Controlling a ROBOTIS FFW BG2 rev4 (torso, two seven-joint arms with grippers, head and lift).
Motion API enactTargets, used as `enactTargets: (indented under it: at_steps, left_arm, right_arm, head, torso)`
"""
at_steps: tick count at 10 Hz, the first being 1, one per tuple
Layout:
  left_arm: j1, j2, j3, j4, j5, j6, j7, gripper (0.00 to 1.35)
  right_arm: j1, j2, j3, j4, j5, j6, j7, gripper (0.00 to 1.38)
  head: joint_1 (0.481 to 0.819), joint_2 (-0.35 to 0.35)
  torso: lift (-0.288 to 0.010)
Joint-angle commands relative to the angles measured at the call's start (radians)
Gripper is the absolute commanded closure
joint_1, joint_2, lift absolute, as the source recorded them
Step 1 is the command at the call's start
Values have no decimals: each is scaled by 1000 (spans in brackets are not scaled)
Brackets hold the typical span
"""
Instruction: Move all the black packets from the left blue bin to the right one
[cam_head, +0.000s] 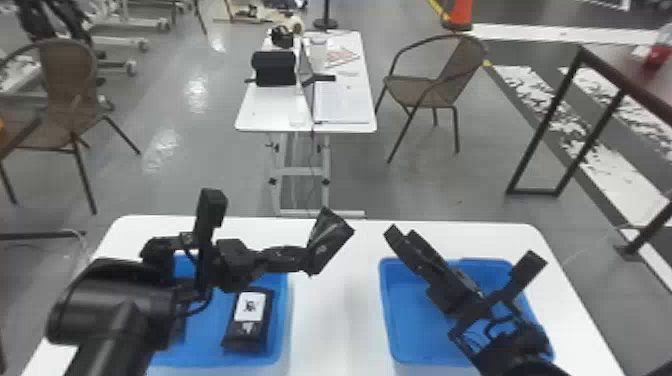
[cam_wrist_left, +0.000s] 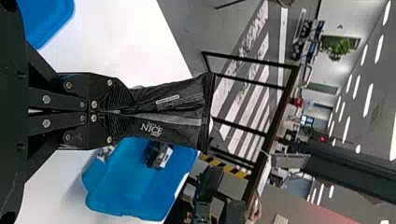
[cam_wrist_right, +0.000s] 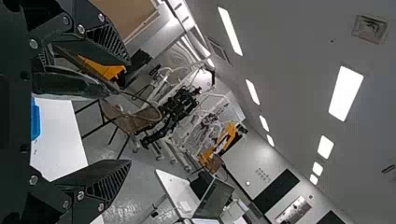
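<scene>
white table (cam_head: 336, 305) | left fingers (cam_head: 292, 255) pinch black packet (cam_head: 330, 242) | right fingers (cam_head: 425, 252) wide apart

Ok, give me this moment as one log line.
left hand: shut on black packet, above table; right hand: open, near right bin; left bin: another packet inside; right bin: no packet seen inside; transfer: unfinished

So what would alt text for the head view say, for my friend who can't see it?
The robot's left claw holds up a black packet, seen between two blue bins on a white table. Another black packet lies in the left bin, and the open right claw is near the right bin. Behind are two chairs and another table.
</scene>
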Motion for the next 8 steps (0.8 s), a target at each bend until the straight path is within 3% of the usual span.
enactTargets:
  at_steps: [1, 3, 5, 6, 7, 8]
  left_arm:
    - [-58, -9, -52, 75, 28, -19, -12, 1217]
    - [-98, -35, -70, 128, 43, -25, -34, 1217]
    - [-118, -38, -87, 160, 45, -28, -48, 1217]
    - [-119, -38, -93, 166, 55, -31, -48, 1217]
    - [-119, -38, -95, 166, 63, -31, -48, 1217]
    - [-118, -38, -95, 166, 66, -31, -48, 1217]
  right_arm:
    - [-27, -2, 35, 18, 10, 6, 2, 298]
    - [-59, -2, 70, 47, 22, 7, 3, 297]
    - [-98, -1, 93, 80, 38, 7, 11, 298]
    - [-109, 2, 95, 93, 55, 7, 11, 398]
    - [-119, 9, 96, 112, 72, 7, 8, 930]
    - [-119, 15, 95, 115, 81, -13, -28, 1256]
  head:
    - [695, -75]
    - [695, -85]
    - [695, -89]
    - [695, -85]
    - [695, -85]
    - [695, -85]
  torso:
    - [0]
    - [0]
    - [0]
    - [0]
    - [0]
    - [0]
